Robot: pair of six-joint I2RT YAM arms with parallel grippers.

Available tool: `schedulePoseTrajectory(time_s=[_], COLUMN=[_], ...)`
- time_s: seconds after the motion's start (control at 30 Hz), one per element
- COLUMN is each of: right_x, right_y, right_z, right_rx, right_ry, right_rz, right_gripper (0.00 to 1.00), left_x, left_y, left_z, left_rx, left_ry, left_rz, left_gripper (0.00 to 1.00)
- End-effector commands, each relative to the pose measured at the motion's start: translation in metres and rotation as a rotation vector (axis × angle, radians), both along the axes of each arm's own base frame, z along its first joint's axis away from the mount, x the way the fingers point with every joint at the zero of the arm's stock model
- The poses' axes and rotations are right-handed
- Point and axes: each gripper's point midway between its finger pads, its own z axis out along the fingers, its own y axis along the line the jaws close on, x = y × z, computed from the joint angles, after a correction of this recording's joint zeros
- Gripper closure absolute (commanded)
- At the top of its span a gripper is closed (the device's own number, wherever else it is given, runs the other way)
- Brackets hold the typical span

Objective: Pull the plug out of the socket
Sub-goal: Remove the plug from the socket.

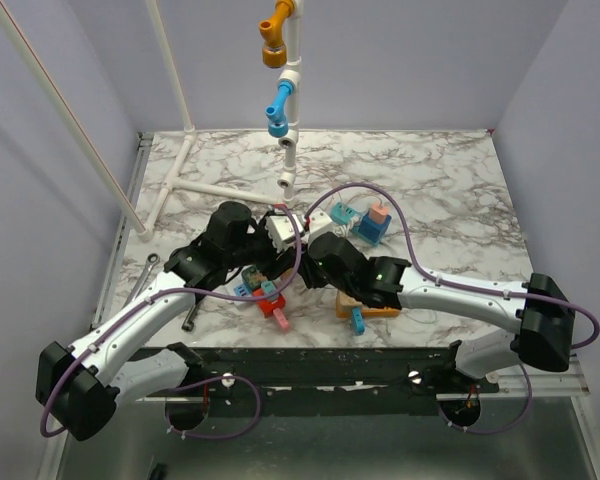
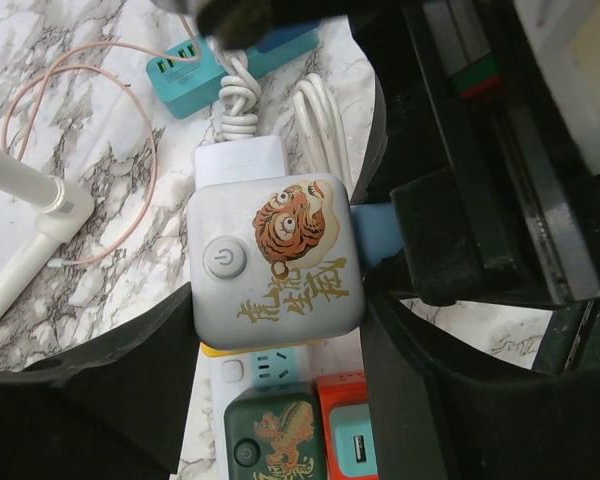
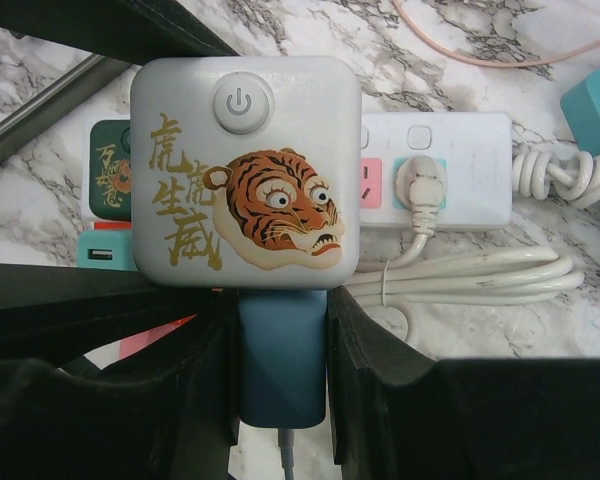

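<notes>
**Two claws meet at the tiger cube above the strip**

The right claw [image 3: 283, 375] is clamped on a blue plug [image 3: 280, 335], a smooth, round-edged rectangular block. Its matte black fingers [image 3: 380, 390] press against the plug's two flat sides. The plug butts against one edge of a white cube adapter [image 3: 245, 170]. The cube is glossy plastic with rounded corners, and it carries a round power button, a printed orange tiger face and gold characters.

The left claw [image 2: 280, 310] straddles the same cube, with one broad black finger [image 2: 110, 400] on each side across the strip's width. Its jaws pinch the cube.

The cube is held above a long white power strip lying flat on the table. A pink outlet shows just beside the cube, and a round white plug [image 3: 423, 185] is seated in the next outlet. The strip's thick white cord [image 3: 480, 275] lies folded in loops alongside it.

In the left wrist view, a yellow and a blue outlet show past the cube. Beyond them stand a dark green cube [image 2: 270, 440] with its own tiger print and an orange-red adapter [image 2: 335, 385] touching it. A teal box [image 2: 195, 75] lies at the strip's far end.

From above, the left arm [image 1: 150, 315] and right arm [image 1: 460, 295] are white links with black joints and purple cables. Both reach forward from the near edge and bend inward to meet at the middle of the grey-veined marble table [image 1: 450, 190].
</notes>
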Motion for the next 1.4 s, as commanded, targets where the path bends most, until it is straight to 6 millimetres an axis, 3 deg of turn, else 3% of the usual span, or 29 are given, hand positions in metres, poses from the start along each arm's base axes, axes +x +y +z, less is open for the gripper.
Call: schedulePoseTrajectory(time_s=[0.0, 0.27, 0.43, 0.6, 0.9, 1.03, 1.2, 1.27, 1.37], right_x=[-0.047, -0.063, -0.062, -0.065, -0.083, -0.084, -0.045, -0.021, 0.025], right_y=[0.017, 0.001, 0.004, 0.006, -0.018, -0.024, -0.056, -0.071, -0.108], right_z=[-0.006, -0.009, -0.006, -0.004, -0.012, -0.009, 0.007, 0.018, 0.037], right_rx=[0.04, 0.034, 0.025, 0.028, 0.031, 0.036, -0.056, -0.074, -0.041], right_ry=[0.082, 0.13, 0.122, 0.13, 0.199, 0.197, 0.056, 0.03, 0.034], right_rz=[0.132, 0.143, 0.153, 0.158, 0.131, 0.111, -0.097, -0.181, -0.326], right_gripper=[0.88, 0.9, 0.9, 0.9, 0.9, 0.9, 0.95, 0.95, 0.96], left_x=[0.025, 0.019, 0.018, 0.024, 0.033, 0.027, 0.021, 0.019, 0.017], left_y=[0.015, 0.026, 0.03, 0.035, 0.046, 0.046, 0.047, 0.049, 0.05], left_z=[-0.013, -0.029, -0.038, -0.042, -0.057, -0.059, -0.058, -0.056, -0.049], left_rx=[0.092, 0.158, 0.191, 0.202, 0.257, 0.251, 0.251, 0.252, 0.244], left_ry=[-0.087, -0.061, -0.023, -0.004, 0.028, 0.039, 0.057, 0.06, 0.064], left_rz=[0.1, 0.103, 0.118, 0.158, 0.202, 0.187, 0.182, 0.181, 0.189], left_gripper=[0.64, 0.73, 0.83, 0.83, 0.88, 0.89, 0.84, 0.75, 0.7])
